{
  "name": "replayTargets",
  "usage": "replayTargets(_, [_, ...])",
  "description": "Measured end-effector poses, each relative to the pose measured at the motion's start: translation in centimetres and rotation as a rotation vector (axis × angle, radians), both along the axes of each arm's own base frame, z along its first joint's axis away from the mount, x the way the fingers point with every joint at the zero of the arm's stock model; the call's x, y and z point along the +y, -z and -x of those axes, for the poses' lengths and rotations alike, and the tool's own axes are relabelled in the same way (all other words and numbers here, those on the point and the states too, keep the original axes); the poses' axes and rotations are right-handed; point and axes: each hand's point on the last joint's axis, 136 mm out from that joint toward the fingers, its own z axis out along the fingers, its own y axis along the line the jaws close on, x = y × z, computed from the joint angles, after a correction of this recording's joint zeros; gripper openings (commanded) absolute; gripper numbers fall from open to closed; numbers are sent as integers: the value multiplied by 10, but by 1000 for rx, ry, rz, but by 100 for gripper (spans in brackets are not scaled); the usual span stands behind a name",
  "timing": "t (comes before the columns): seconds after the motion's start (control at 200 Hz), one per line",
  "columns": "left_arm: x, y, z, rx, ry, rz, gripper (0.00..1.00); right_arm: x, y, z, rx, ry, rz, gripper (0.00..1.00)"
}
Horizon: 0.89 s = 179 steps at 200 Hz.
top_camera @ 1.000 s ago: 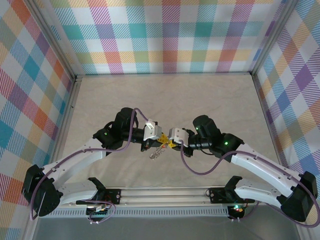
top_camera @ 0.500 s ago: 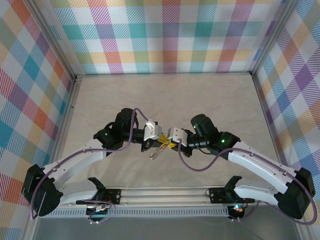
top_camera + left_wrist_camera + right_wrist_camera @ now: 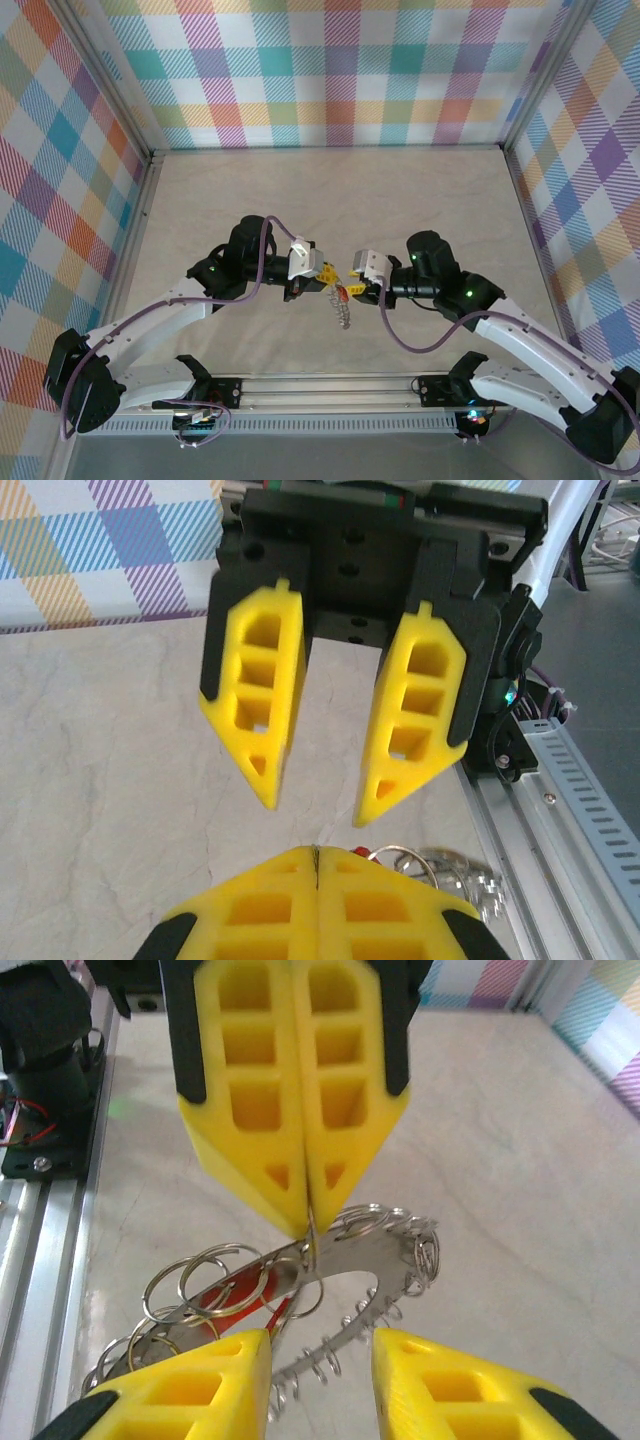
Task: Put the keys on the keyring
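Because the keyring [image 3: 342,308] is stiff metal fringed with loose little loops, expect it to be light, slick against foam tips, and ready to swing about whatever point you pinch.

From the top camera, you see it dangling just under the left gripper [image 3: 328,274], above the table [image 3: 330,190]. The right gripper [image 3: 352,284] sits just beside it, nose to nose with the left. A red speck at the ring's top looks like the key [image 3: 343,292]; it is too small there to say how it sits.

From the left wrist, your left gripper's tips are pressed together at the bottom edge, and silvery loops of the keyring [image 3: 430,865] poke out just behind them with a spot of red alongside. Facing you, the right gripper [image 3: 315,780] has its jaws apart with nothing between them.

From the right wrist, the left gripper [image 3: 305,1215] is clenched on a thin wire loop of the keyring [image 3: 365,1260], which hangs tilted below it. The key's red head [image 3: 225,1300] lies among the loops on the left; whether it is truly threaded on you cannot tell. Your right fingers [image 3: 190,1390] stand apart on either side, not gripping anything.

Take the ring by its flat band, never the fringe, which would slide and tangle. The key is tiny and slippery, so its plastic head is probably the safest hold. Loose loops crowd round it, the opposing tips are close, and the rail [image 3: 40,1250] lies near on the left.
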Motion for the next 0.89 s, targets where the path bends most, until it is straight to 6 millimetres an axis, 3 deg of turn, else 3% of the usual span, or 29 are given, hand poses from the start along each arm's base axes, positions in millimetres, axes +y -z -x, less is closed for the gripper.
replayTargets(0.12, [-1, 1, 0, 7, 3, -2, 0, 2, -4, -1, -9, -5, -15, 30])
replayTargets(0.505, [-2, -2, 1, 20, 5, 12, 0, 17, 15, 2, 82, -77, -1, 21])
replayTargets(0.765, [-2, -3, 1, 15, 7, 17, 0, 21, 7, 3, 70, -97, -36, 21])
replayTargets(0.895, [-3, -1, 1, 29, 13, 14, 0, 22, 5, 2, 72, -98, -45, 12])
